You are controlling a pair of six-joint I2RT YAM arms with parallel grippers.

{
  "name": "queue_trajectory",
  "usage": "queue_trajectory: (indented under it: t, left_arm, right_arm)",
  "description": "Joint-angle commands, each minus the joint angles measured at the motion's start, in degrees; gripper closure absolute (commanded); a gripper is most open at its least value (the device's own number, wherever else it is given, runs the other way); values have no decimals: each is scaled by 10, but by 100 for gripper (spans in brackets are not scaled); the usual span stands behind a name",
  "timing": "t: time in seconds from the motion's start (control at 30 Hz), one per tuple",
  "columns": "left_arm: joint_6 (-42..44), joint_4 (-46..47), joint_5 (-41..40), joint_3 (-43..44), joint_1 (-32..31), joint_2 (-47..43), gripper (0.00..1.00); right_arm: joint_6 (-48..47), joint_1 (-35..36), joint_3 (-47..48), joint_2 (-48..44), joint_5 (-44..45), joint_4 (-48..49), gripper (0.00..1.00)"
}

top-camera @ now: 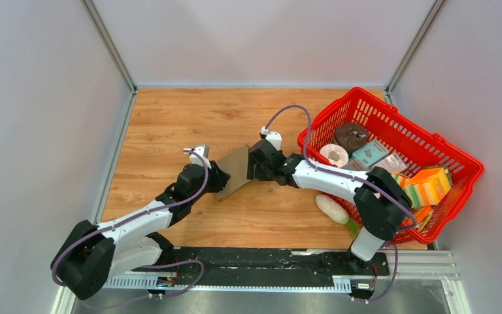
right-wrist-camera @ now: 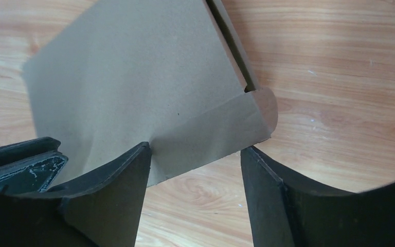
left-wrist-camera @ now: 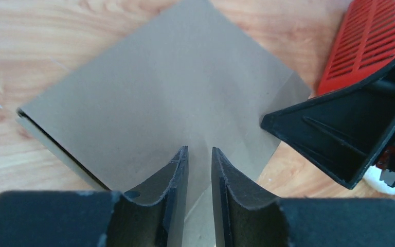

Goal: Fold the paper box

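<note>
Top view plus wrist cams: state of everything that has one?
paper box: folded flat, rounded end flap sticking out untucked.
left gripper: closed to a narrow gap on the box's edge.
right gripper: open, fingers on either side of the flap, not gripping.
red basket: loaded with goods.

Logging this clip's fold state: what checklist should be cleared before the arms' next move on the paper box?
1. Right fingers open: ok, wide apart either side of the flap.
2. Left fingers gripping the paper box: cannot tell, nearly together over its corner.
3. The flap tucked in: not ok, it sticks out beside the open slot.
4. Red basket clear of the box: ok, apart.
5. Box flat on the table: cannot tell.
</note>
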Motion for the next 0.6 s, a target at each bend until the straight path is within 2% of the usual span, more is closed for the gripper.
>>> queue_trajectory:
  t: [0.0,0.1,0.3,0.43,0.57]
  left_arm:
    - [-22,141,70,-18,2,51,70]
    - [-27,160,95,-24,-1,75,73]
    - [-47,188,77,-63,-1,77,73]
    - [-57,139,74,-42,-1,92,73]
    - [-63,188,90,-59,-1,118,74]
  right_arm:
    - [-60,9,14,17,35,-22,31]
    - [-76,9,16,22,46,-41,30]
    - [-120,8,35,26,93,-76,26]
    - [-163,5,75,48,115,-97,25]
    - [-191,4,115,70,137,-113,25]
